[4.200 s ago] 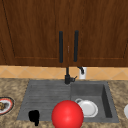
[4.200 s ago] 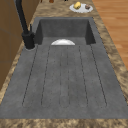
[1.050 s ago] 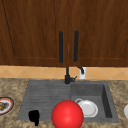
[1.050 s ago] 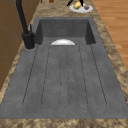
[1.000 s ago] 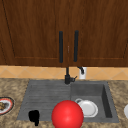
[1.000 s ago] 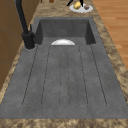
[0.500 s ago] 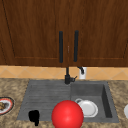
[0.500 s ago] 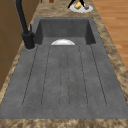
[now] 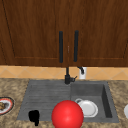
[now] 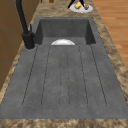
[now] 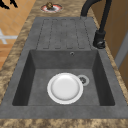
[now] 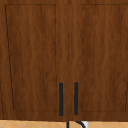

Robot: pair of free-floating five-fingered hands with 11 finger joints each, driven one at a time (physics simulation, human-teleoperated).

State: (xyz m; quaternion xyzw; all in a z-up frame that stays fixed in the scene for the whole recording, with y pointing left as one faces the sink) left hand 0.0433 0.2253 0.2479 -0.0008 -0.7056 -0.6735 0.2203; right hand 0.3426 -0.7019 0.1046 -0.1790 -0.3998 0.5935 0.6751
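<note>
My left hand (image 9: 34,116) hangs low at the front left, over the front edge of the drainboard (image 9: 45,96); it also appears as dark shapes over the floor (image 11: 8,3). A big red ball (image 9: 67,114) sits at the bottom centre, in front of the sink's front rim. A white plate (image 11: 65,87) lies flat in the basin beside the drain. My right hand (image 10: 74,2) is over a white plate with yellow food (image 10: 81,6) on the counter past the basin, very close to it.
A black faucet (image 9: 67,75) rises at the sink's back edge. A red-rimmed plate of food (image 9: 3,105) lies on the counter left of the drainboard. Above are two wooden cabinet doors (image 12: 32,57), shut, with black bar handles (image 12: 61,99).
In the left side view a hand has come in over the far plate of food. The front view is unchanged.
</note>
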